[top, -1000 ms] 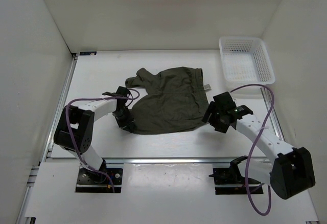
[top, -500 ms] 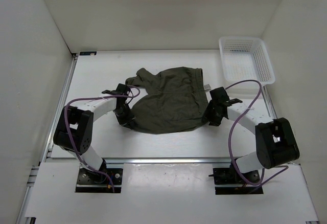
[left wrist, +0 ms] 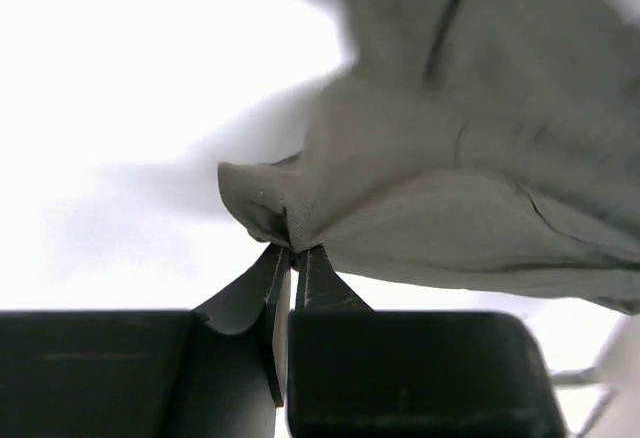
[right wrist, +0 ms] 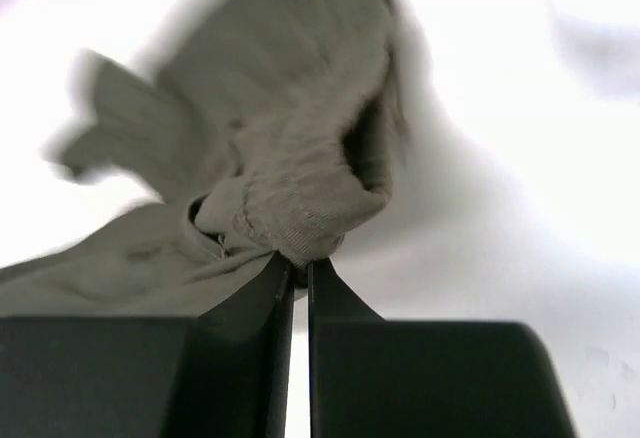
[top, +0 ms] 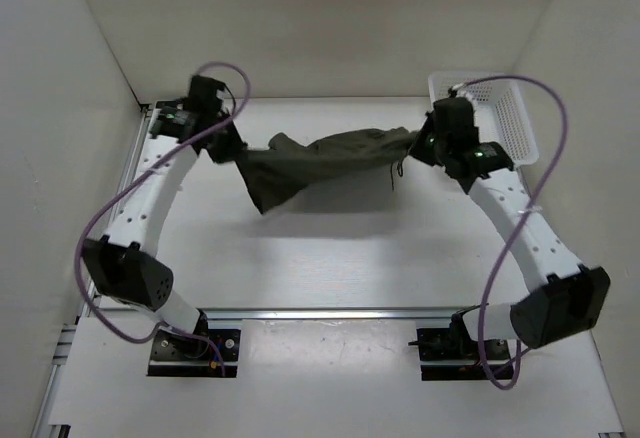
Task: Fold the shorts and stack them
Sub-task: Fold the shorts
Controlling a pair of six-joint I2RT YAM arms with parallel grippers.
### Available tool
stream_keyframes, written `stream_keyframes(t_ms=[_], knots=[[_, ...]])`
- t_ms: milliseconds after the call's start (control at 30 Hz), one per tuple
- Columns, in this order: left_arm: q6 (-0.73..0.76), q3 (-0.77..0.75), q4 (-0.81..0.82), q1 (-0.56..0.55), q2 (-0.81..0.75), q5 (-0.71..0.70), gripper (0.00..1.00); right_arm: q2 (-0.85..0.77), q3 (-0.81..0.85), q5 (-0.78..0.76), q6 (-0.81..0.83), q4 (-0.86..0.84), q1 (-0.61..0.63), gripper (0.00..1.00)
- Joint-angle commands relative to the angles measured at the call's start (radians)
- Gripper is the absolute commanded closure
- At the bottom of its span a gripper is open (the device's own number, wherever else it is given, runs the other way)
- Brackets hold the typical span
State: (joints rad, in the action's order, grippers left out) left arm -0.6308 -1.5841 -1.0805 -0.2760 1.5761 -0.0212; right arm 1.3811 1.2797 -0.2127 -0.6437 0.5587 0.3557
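The left gripper (left wrist: 290, 258) and right gripper (right wrist: 298, 263) each clamp an edge of the shorts (top: 320, 158) — fabric sags between the jaws. Raise both ends level, evenly tensioned.

**Inspector:** State the surroundings.

**Operator:** One white plastic mesh basket (top: 497, 118), rectangular and upright. It sits at the far right corner of my flat white tabletop (top: 330, 253), close to the right wall.

**Inspector:** And the enclosure?

**Operator:** Plain white wall panels (top: 300, 18) stand on my left, my right and the far side. A silver metal rail (top: 330, 313) runs along the tabletop's near edge.
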Motion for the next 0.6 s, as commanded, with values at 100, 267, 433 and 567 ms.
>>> stream_keyframes(t_ms=[100, 267, 433, 567], knots=[[0.034, -0.416, -0.127, 0.078, -0.198, -0.011, 0.90, -0.198, 0.315, -0.062, 0.171, 0.128, 0.002, 1.00], [0.055, -0.646, -0.203, 0.089, -0.275, 0.015, 0.90, -0.293, 0.531, -0.053, 0.232, 0.256, 0.002, 1.00], [0.056, -0.749, -0.237, 0.089, -0.381, 0.049, 0.90, -0.419, 0.593, -0.021, 0.254, 0.277, 0.002, 1.00], [0.056, -0.852, -0.288, 0.089, -0.416, 0.090, 0.90, -0.450, 0.725, 0.041, 0.263, 0.386, 0.011, 1.00]])
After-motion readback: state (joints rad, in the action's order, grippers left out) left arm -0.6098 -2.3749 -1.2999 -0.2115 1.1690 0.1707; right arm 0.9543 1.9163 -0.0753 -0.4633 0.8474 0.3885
